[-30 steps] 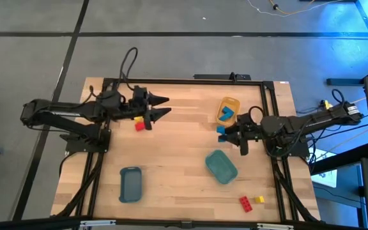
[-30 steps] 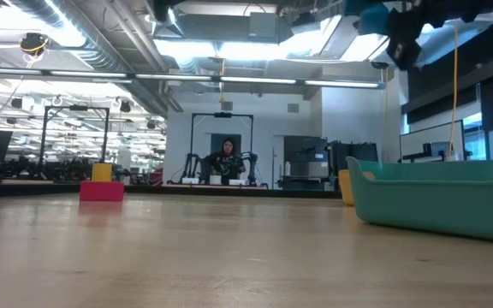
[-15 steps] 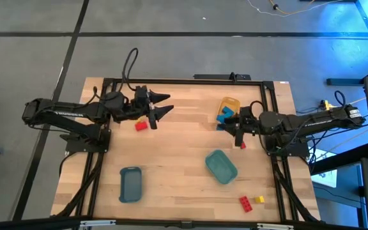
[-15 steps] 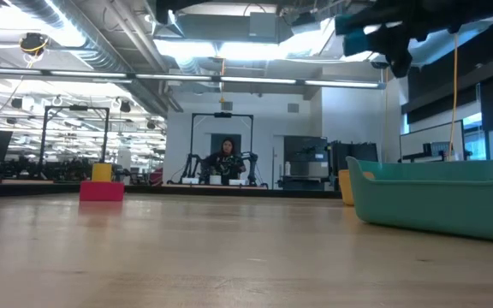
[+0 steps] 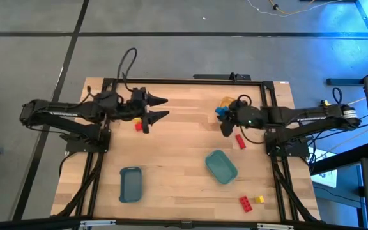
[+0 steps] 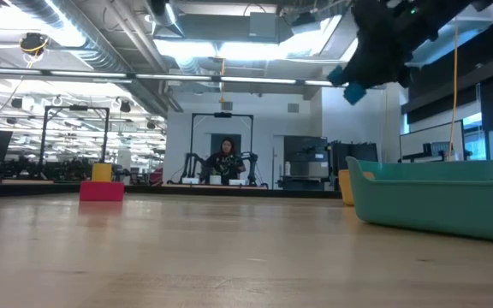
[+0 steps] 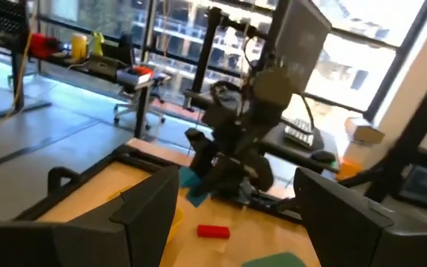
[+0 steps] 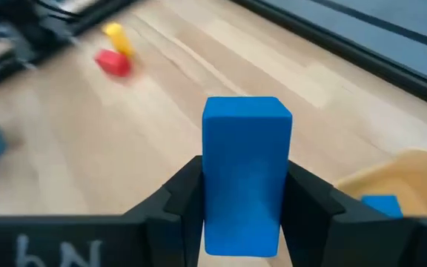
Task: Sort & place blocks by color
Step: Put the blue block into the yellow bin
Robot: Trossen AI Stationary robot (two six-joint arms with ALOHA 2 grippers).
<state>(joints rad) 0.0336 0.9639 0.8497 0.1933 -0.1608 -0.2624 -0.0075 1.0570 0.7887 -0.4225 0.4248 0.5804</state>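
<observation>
Right gripper (image 5: 222,119) clamped on a blue block (image 8: 245,174), both dark fingers (image 8: 178,199) pressed against its sides, held in the air just beside the yellow tray (image 5: 230,102) on the side toward the table's middle. In the low view, the same blue block (image 6: 354,91) hanging high above the wooden table (image 5: 177,153), up and left of the teal tray (image 6: 439,198). A second blue block (image 8: 381,205) lying inside the yellow tray (image 8: 406,178). Just below the yellow tray in the high view, a red block (image 5: 240,141) flat on the wood, apart from the gripper. Farther from the yellow tray, past the teal tray (image 5: 221,167), a red block (image 5: 244,203) and a yellow block (image 5: 259,199) side by side near the table's edge. Well across the table from the yellow tray, left gripper (image 5: 161,107) spread wide and holding nothing, raised next to a red block (image 5: 138,126) and a yellow block (image 5: 137,119). Slate-blue tray (image 5: 130,184) far from the yellow tray, toward the opposite corner.
</observation>
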